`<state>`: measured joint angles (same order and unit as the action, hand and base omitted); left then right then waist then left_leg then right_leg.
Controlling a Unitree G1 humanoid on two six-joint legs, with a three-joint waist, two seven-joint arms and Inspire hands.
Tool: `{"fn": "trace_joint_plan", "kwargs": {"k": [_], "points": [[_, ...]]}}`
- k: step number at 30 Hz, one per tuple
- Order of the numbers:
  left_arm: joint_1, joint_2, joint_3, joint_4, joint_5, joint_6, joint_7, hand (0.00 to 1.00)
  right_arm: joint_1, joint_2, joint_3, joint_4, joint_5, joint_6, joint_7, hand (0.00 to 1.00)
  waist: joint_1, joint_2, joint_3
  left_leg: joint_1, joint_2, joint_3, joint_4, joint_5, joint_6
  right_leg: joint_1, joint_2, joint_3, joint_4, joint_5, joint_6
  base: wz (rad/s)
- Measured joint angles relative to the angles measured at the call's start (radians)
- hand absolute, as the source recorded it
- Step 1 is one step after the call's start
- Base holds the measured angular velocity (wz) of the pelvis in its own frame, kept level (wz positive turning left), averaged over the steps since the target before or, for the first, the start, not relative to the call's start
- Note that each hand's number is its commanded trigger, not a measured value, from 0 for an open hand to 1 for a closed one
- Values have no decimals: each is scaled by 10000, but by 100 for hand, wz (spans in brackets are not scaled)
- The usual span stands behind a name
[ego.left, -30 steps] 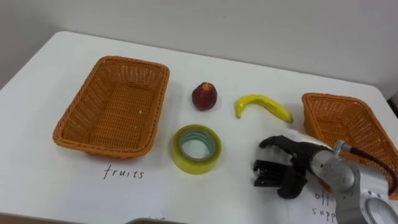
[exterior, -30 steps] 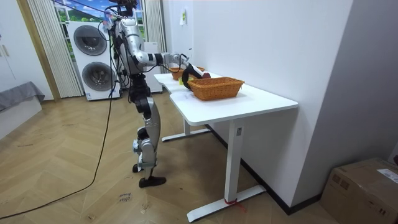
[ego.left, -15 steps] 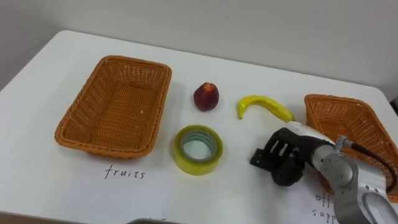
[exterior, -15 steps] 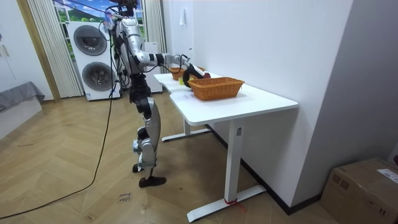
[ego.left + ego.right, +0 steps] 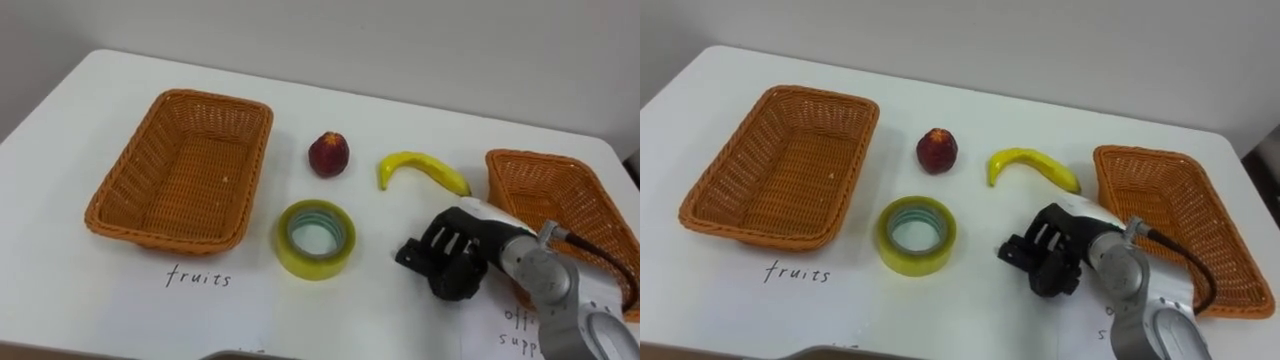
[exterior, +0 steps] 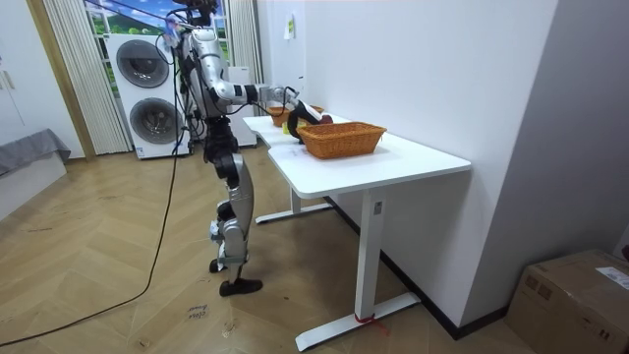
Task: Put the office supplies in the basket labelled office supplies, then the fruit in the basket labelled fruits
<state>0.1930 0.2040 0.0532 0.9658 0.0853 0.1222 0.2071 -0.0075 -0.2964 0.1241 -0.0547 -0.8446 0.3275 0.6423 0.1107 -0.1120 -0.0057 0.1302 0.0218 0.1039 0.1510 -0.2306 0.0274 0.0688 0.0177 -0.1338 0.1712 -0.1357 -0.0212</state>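
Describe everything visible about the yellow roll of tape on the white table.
The yellow roll of tape lies flat on the white table, hole upward: a ring with a pale greenish core. Only the table touches it. It sits by the near right corner of the left wicker basket, with the curled right hand apart to its right.

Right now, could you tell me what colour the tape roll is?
The tape roll is yellow with a greenish core, clearest in the left eye view.

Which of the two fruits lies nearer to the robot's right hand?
The yellow banana, just beyond the right hand; the red fruit sits farther to the left.
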Motion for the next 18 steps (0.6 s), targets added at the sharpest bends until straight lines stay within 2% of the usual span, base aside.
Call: {"fn": "trace_joint_plan", "kwargs": {"k": [4,6,9,12,15,18], "points": [[-98,-14,51,236,-110,-121,3,0,1,30,-164,-75,661,-69,-37,100,-32,9,3,3,-5,38,-9,0,-1,-17,15,62,1,0,0,-2],[24,-10,59,322,-151,-207,2,0,84,148,-392,-418,1351,-125,-79,100,-203,22,13,-6,10,42,-12,0,-1,-33,13,77,0,0,0,0],[232,-150,327,322,-75,-208,4,0,343,164,-849,-1258,1929,-512,-203,100,-271,63,36,-66,3,101,-36,4,7,-143,1,203,16,0,0,-5],[371,-297,647,378,-53,-211,-35,0,347,162,-1525,-1939,2752,-685,-541,100,-426,70,44,-134,0,172,-17,11,19,-196,-10,213,19,1,3,-2],[407,-298,664,463,-53,-224,-89,0,298,155,-2126,-2537,3224,-903,-984,100,-542,75,46,-131,13,189,-24,11,19,-192,3,218,12,1,3,0],[384,-317,690,738,-57,-458,-195,0,167,155,-2591,-2549,3473,-1229,-1550,100,-541,86,51,-100,20,252,-18,12,18,-186,12,268,13,2,2,-5]]}}
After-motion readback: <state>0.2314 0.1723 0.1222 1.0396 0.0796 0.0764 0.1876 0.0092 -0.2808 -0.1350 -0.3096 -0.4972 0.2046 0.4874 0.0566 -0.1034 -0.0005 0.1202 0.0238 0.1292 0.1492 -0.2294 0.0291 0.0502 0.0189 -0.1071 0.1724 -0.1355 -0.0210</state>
